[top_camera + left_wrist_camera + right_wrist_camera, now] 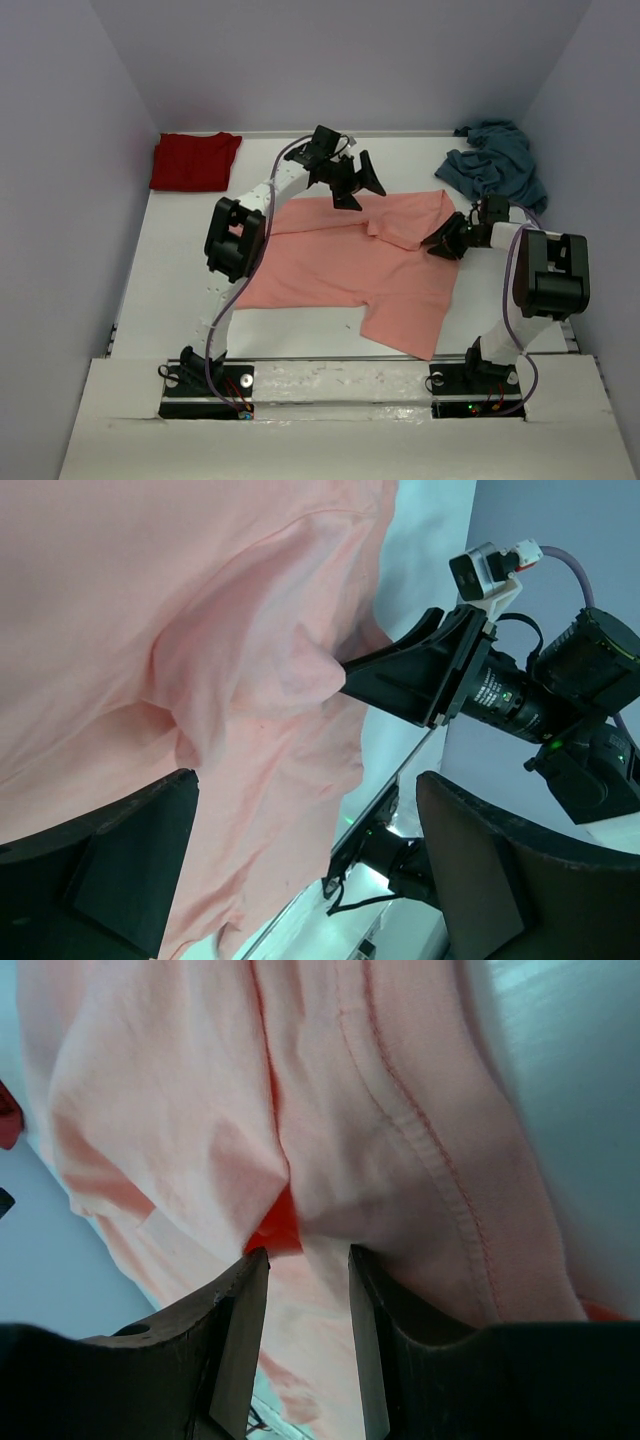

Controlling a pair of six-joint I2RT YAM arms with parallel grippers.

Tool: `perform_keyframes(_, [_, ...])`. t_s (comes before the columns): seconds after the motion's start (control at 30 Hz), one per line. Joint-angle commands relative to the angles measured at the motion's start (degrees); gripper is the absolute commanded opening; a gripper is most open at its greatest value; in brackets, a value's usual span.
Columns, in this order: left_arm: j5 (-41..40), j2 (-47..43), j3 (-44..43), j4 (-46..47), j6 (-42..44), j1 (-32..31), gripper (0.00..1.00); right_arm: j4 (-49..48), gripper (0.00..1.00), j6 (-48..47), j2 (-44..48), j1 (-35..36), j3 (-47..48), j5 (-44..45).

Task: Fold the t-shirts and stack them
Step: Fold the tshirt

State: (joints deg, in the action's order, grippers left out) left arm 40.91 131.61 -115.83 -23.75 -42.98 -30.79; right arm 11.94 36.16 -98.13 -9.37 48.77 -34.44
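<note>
The right hand (pixel 435 243) is pinched narrow on a raised fold at the right edge of the salmon-pink shirt (pixel 340 265); its wrist view shows cloth between the two fingers (pixel 235 1340). The left hand (pixel 359 190) gapes wide and grips nothing, poised over the shirt's far edge. That shirt lies spread across the middle of the white tabletop (pixel 180 270), its far right part turned over onto itself. The dark red shirt (pixel 195 160) lies folded in the far left corner, and the teal-blue shirt (pixel 497 165) lies crumpled in the far right corner. Plain pale walls (pixel 340 60) close in the back and both sides. The left arm reaches from its near-edge base over the shirt, elbow raised. The right arm bends at the tabletop's right edge, forearm pointing left
</note>
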Motion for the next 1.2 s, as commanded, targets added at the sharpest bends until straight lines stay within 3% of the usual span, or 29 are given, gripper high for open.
perform_keyframes(0.0, [0.5, -3.91, 0.7, -2.18, 3.25, 1.6, 0.99, -6.76, 0.44, 3.12, -1.36, 1.36, -0.35, -1.07])
perform_keyframes(0.33, [-2.23, -3.12, 2.98, -4.64, 8.7, 6.09, 0.99, -7.73, 0.45, 6.46, -0.4, 3.04, 0.97, -0.72])
perform_keyframes(0.73, [-5.04, -0.3, 9.22, -3.24, 13.01, 6.53, 0.99, -6.59, 0.45, 7.61, 1.09, 4.18, 2.99, -0.11])
perform_keyframes(1.17, [-4.43, 3.3, 8.69, -3.23, 13.28, 6.53, 0.99, -2.72, 0.45, 6.29, 3.21, 4.18, 5.8, 2.09])
